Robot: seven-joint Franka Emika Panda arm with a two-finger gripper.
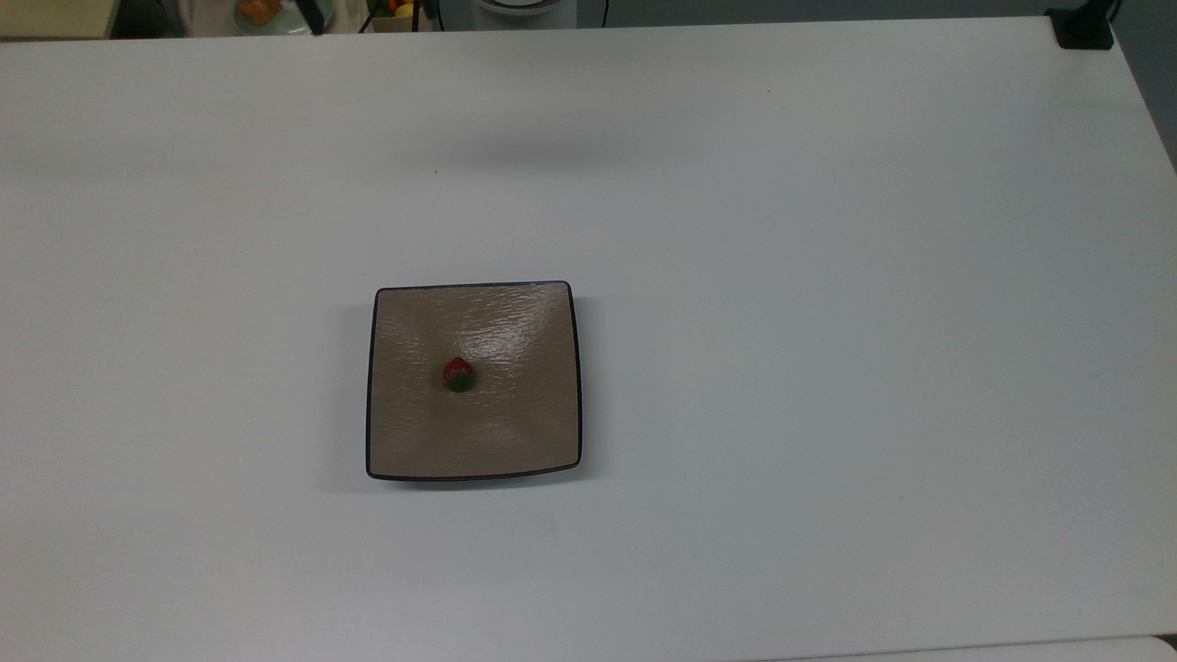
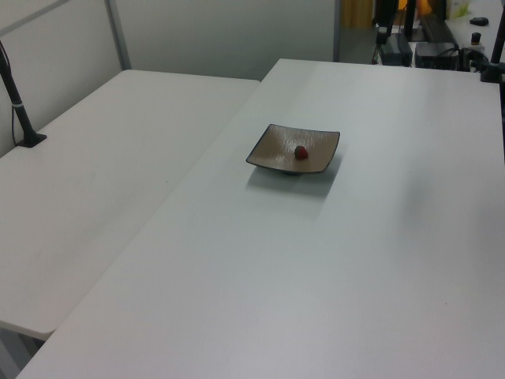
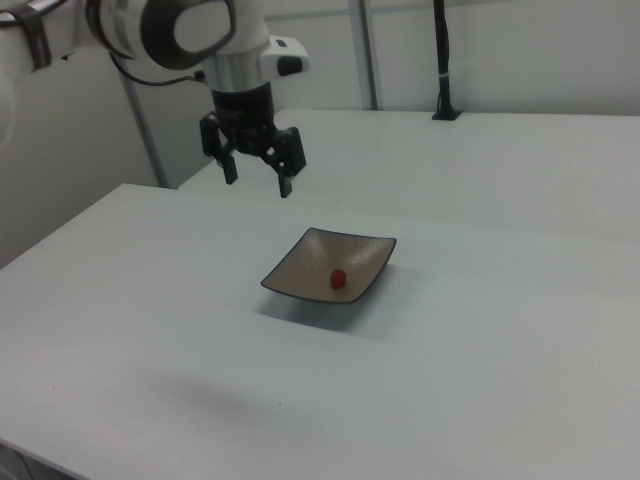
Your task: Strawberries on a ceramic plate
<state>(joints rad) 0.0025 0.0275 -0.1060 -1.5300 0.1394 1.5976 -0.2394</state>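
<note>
Red strawberry rests on ceramic plate; no writing apparent.

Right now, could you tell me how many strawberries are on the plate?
1. The single strawberry lies near the middle of the ceramic plate, with its green cap toward the top view's bottom. Nothing on the plate could hide another.

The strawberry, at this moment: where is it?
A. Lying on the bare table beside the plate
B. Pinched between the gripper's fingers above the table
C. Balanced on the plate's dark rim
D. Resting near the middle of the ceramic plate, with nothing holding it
D. The strawberry lies near the middle of the ceramic plate, while in the right view the gripper hangs open and empty above the table, away from the plate.
</note>
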